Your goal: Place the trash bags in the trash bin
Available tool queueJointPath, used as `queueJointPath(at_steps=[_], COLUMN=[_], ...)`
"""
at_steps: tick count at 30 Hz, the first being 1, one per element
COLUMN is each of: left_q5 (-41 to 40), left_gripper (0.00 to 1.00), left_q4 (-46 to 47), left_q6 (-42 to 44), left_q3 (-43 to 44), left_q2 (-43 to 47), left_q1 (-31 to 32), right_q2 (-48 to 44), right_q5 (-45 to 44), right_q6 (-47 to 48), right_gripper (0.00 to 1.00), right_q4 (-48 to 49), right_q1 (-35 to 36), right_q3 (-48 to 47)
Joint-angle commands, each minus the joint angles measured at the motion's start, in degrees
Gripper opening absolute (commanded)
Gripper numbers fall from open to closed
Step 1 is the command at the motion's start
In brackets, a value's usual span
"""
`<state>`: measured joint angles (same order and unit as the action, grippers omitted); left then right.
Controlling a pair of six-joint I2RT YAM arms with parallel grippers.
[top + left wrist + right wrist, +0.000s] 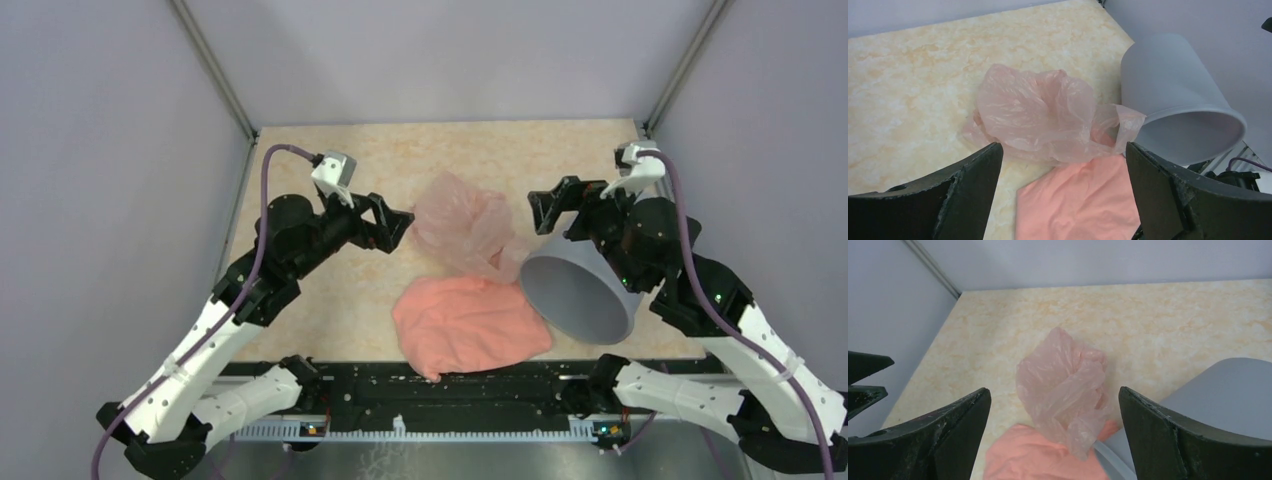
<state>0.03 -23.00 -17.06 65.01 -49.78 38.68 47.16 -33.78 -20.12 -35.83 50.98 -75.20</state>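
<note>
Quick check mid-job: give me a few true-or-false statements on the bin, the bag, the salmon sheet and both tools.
1. The grey trash bin stands upright. False: it is tipped over, with its mouth towards the near edge of the table.
2. The see-through pink trash bag lies outside the bin. True.
3. The left tool is shut on the bag. False: it is open beside the bag and holds nothing.
4. The right tool is open. True.
5. The salmon-pink folded sheet lies farther from the arm bases than the bag does. False: it lies nearer them.
</note>
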Motion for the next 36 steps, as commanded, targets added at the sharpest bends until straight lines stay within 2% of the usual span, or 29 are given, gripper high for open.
queueJointPath(at_steps=[1,9,16,23,29,36], left_q5=[-0.46,-0.3,1.88,2.67,5.14,-2.96], left_gripper=[0.99,0.98,0.98,0.98,0.98,0.98], left_q4=[1.46,1.17,2.11,5.25,11.11,12.12], left_q6=[-1.03,-1.58,-3.24,-4.69,-7.95,-11.35], left_q3=[-1.52,-4.54,-9.13,-14.39,-16.75,-13.33], left_q2=[-1.23,-3.04,-5.29,-7.96,-14.59,-21.37], left_q1=[0.08,0.08,0.08,0.08,0.02,-0.9], right_q2=[1.82,1.14,4.88,8.48,11.82,21.35], right_q5=[3.4,6.6,7.66,9.26,10.55,6.43], right_q6=[1.48,1.45,2.43,2.79,4.05,4.59], right_gripper=[0.99,0.99,0.99,0.99,0.99,0.99], right_q4=[0.48,1.67,-1.69,-6.54,-7.14,-3.35], right_q1=[0.27,0.3,0.28,0.32,0.36,0.27], right_q3=[1.4,5.14,4.9,4.22,4.7,1.69])
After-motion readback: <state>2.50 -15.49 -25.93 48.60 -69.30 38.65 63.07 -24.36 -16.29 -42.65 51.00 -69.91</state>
